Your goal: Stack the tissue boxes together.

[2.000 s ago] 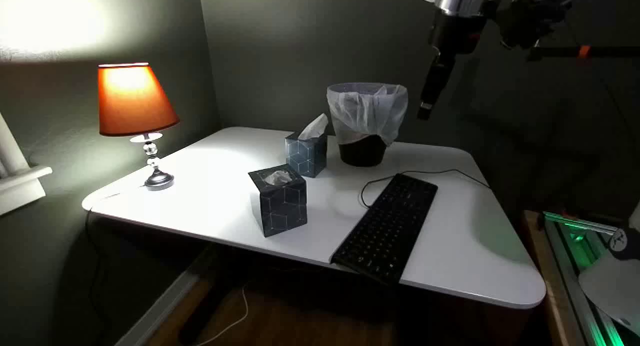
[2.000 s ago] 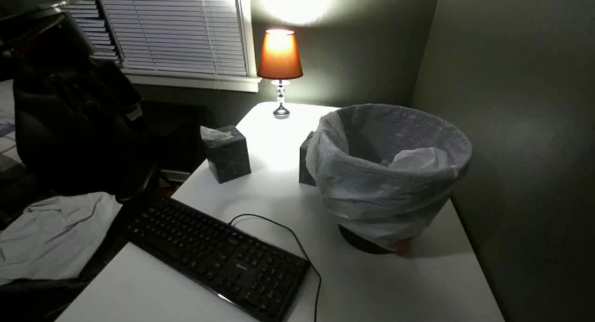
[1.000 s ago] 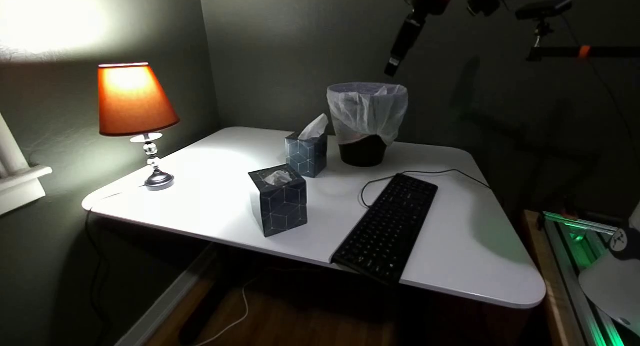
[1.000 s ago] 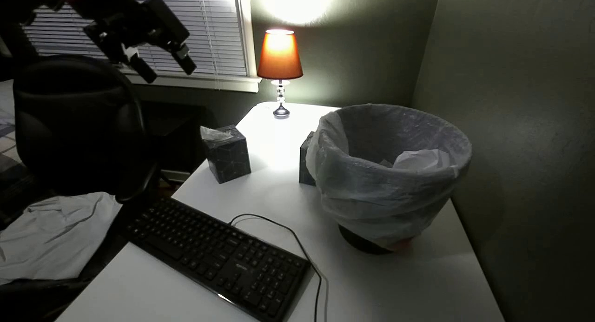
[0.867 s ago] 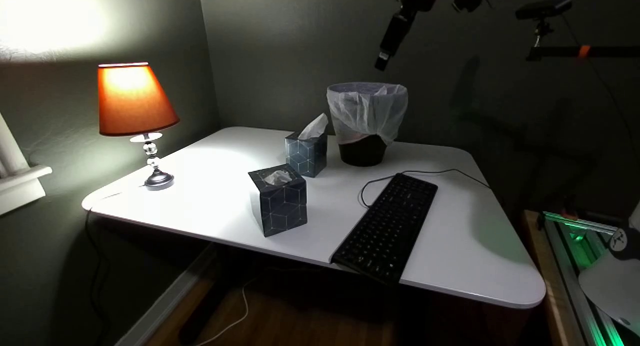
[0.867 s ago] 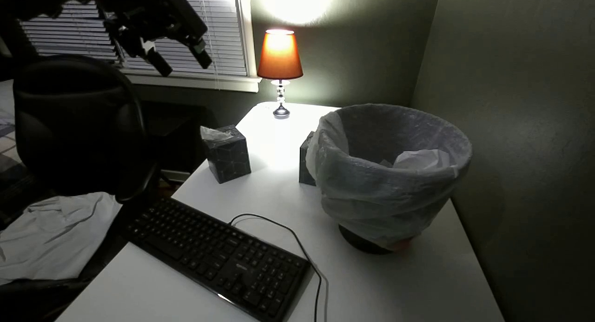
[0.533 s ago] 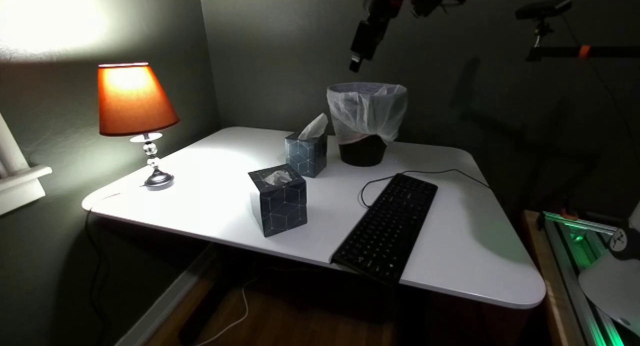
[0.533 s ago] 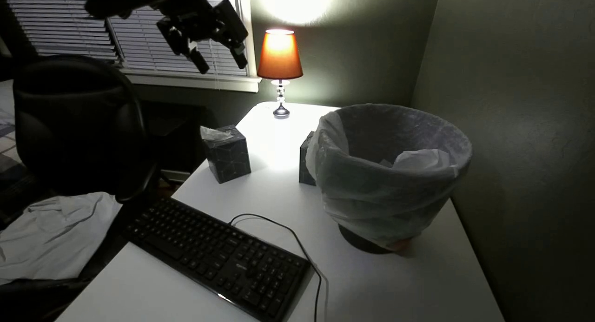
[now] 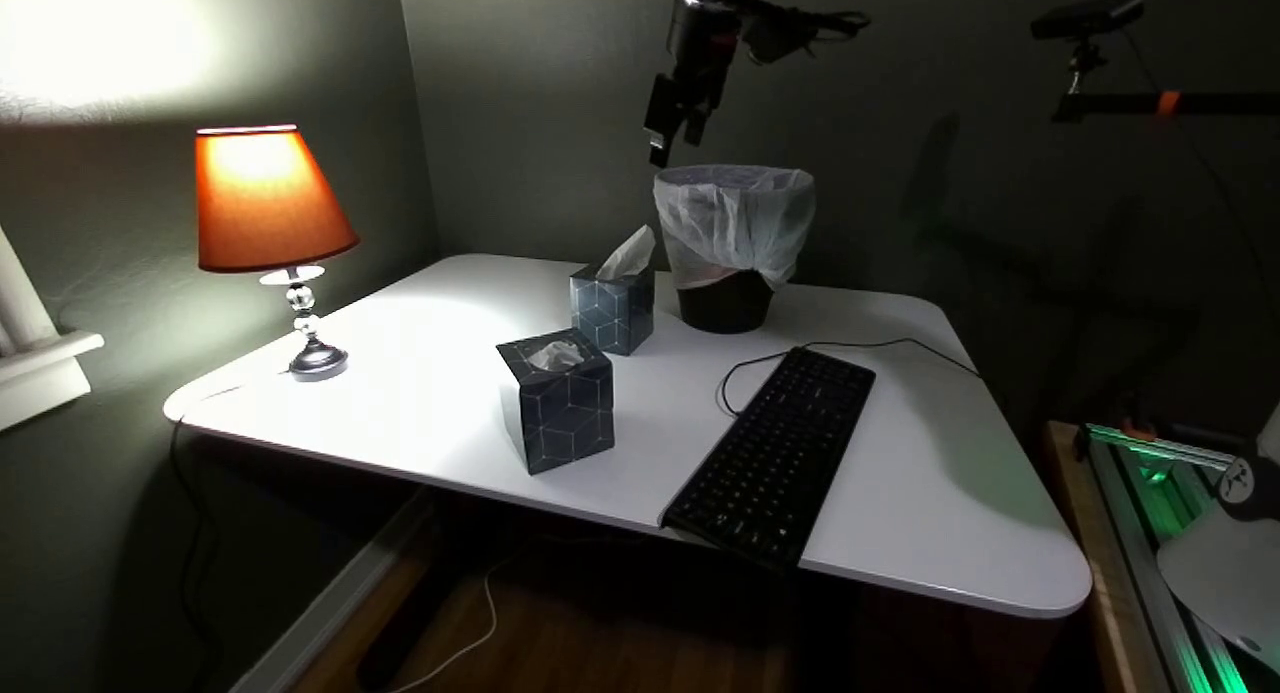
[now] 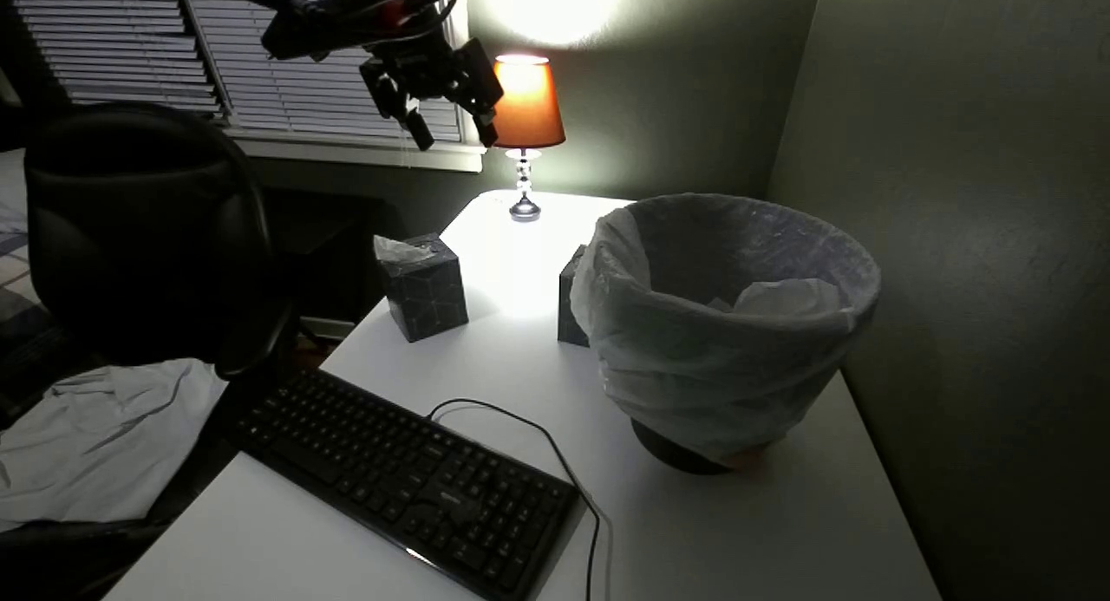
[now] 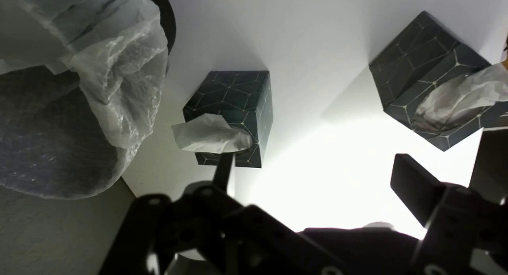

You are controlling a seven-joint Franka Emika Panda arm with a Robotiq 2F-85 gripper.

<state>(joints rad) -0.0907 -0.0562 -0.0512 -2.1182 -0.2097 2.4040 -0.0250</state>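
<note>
The darker tissue box [image 9: 568,418] stands near the desk's front edge in an exterior view; it also shows in an exterior view [image 10: 429,299] and at the right of the wrist view [image 11: 410,60]. The lighter blue-teal tissue box [image 9: 610,315], white tissue poking up, stands behind it beside the bin. It shows in the wrist view [image 11: 228,92], and the bin partly hides it in an exterior view [image 10: 571,310]. The boxes stand apart. My gripper [image 9: 676,147] is open and empty, high above the desk; it also shows in an exterior view [image 10: 453,138] and the wrist view [image 11: 313,168].
A bin with a white liner [image 9: 735,218] stands close beside the lighter box. A black keyboard [image 9: 775,453] with its cable lies on the white desk [image 9: 920,453]. A lit lamp [image 9: 270,203] stands at the far corner. Walls border the desk's back.
My gripper has moved left across an exterior view, past above the bin, rising first and then sinking slightly. It has turned so both fingers show there. Both boxes stay in place.
</note>
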